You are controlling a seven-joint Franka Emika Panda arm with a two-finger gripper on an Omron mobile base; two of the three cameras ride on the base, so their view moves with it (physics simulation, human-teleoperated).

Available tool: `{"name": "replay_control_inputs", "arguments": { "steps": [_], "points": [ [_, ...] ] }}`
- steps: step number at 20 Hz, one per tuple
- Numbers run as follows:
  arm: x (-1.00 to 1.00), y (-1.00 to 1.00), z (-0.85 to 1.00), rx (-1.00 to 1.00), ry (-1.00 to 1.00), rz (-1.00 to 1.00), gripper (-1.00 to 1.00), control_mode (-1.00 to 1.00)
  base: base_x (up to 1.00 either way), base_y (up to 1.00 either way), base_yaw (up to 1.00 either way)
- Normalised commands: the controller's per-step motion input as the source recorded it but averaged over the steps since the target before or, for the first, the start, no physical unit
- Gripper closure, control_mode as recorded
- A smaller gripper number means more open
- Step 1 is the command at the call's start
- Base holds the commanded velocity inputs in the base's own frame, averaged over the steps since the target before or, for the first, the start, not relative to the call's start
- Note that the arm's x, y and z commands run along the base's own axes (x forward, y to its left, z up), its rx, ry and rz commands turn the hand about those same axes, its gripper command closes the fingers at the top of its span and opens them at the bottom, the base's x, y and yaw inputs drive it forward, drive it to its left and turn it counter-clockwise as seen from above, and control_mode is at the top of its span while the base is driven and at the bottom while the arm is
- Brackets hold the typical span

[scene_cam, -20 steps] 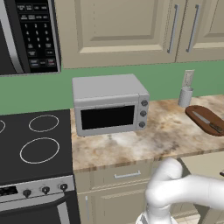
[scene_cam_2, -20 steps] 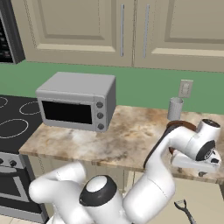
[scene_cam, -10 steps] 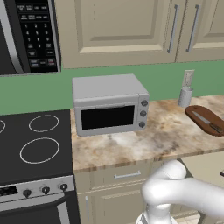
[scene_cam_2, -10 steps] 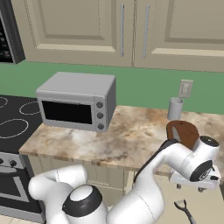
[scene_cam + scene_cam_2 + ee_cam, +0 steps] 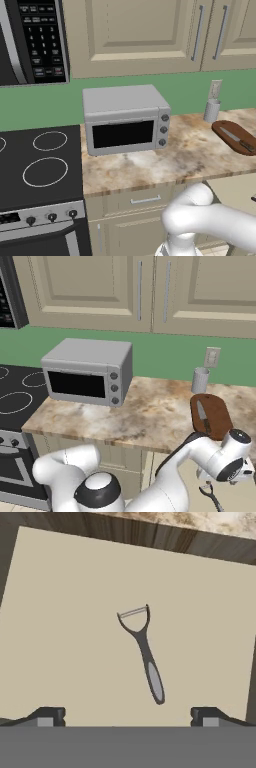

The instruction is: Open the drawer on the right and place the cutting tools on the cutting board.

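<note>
Kitchen drawer (image 5: 60, 612) open, peeler (image 5: 143, 652) inside; claw (image 5: 128, 714) spread wide above, empty.

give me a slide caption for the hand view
Open jaws above a dark-handled peeler lying on the pale floor of the open drawer.
</note>
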Motion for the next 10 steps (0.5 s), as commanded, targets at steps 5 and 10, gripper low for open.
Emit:
{"name": "replay_control_inputs", "arguments": {
  "steps": [5, 10],
  "points": [
    [0.01, -0.36, -0.28, 0.0, 0.0, 0.16, -1.0, -1.0, 0.0, 0.0, 0.0],
    [0.12, -0.25, -0.06, 0.0, 0.01, 0.1, -1.0, -1.0, 0.0, 0.0, 0.0]
  ]
}}
